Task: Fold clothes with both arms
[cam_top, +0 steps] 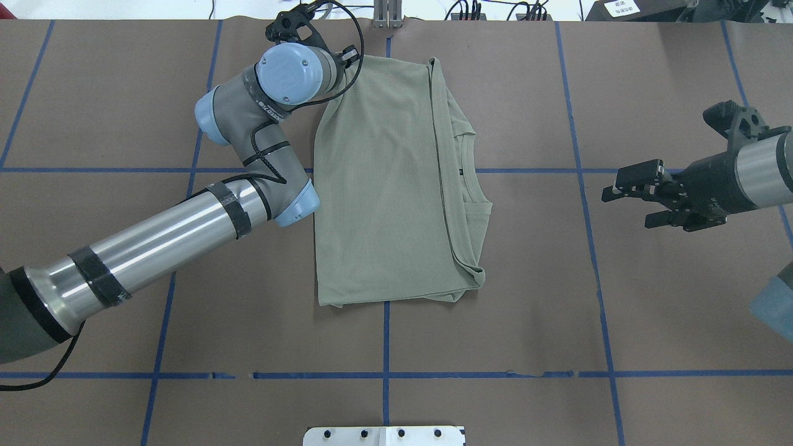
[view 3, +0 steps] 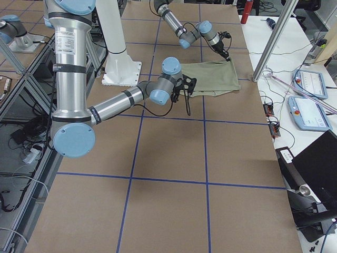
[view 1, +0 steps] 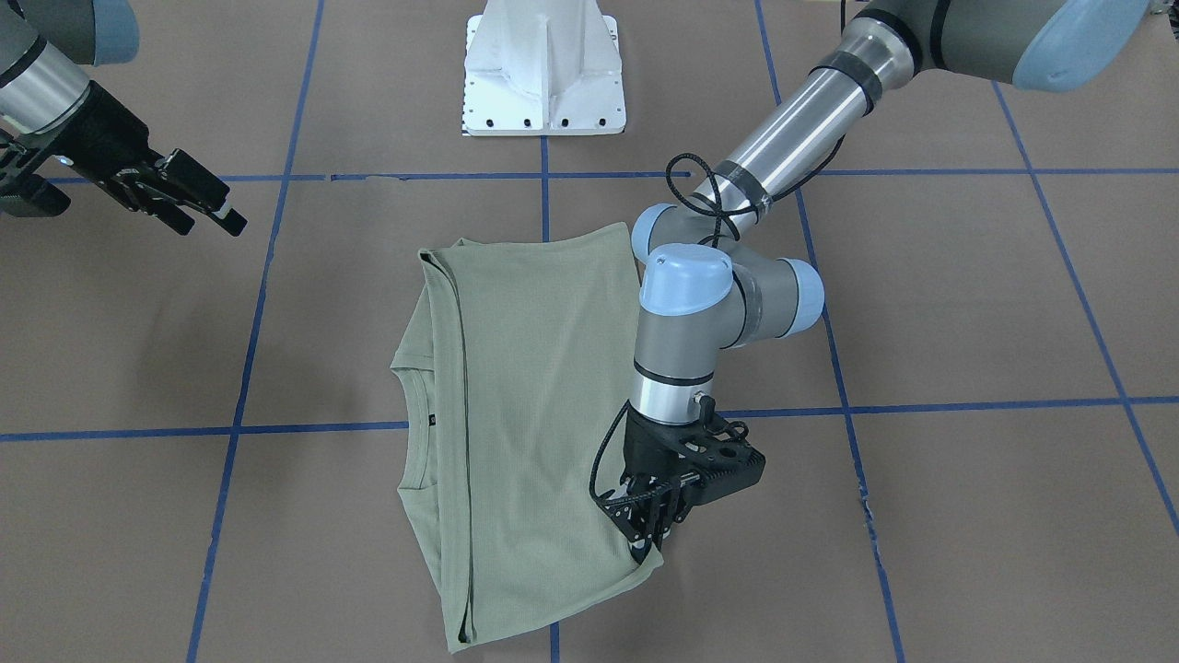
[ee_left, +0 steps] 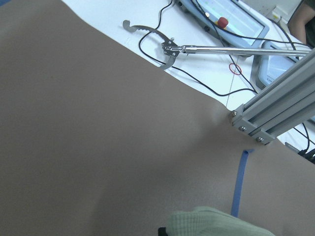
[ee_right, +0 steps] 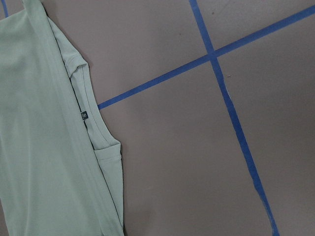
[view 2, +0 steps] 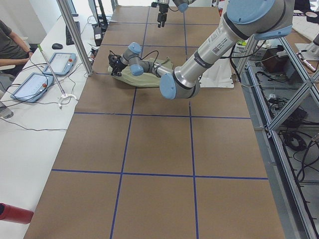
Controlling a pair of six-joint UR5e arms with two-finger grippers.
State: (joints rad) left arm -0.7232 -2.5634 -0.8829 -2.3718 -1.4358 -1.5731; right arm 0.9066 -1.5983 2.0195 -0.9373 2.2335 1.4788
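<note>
The sage-green shirt (cam_top: pixel 384 186) lies folded crosswise on the brown table, its ribbed collar (cam_top: pixel 472 166) on the side toward my right arm. My left gripper (view 1: pixel 649 543) points down at the shirt's far corner on my left side, its fingers shut on the cloth edge. A bit of that cloth (ee_left: pixel 211 223) shows at the bottom of the left wrist view. My right gripper (cam_top: pixel 629 204) hovers open and empty well off the shirt's collar side. The right wrist view looks down on the collar and a small dark tag (ee_right: pixel 83 116).
The white pedestal base (view 1: pixel 543 74) stands at the robot's side of the table. Blue tape lines (cam_top: pixel 384 375) cross the brown surface. An aluminium post (ee_left: pixel 275 113) rises at the far edge near the left gripper. Beyond it are cables, teach pendants (view 2: pixel 50 64) and a seated person (view 2: pixel 10 45).
</note>
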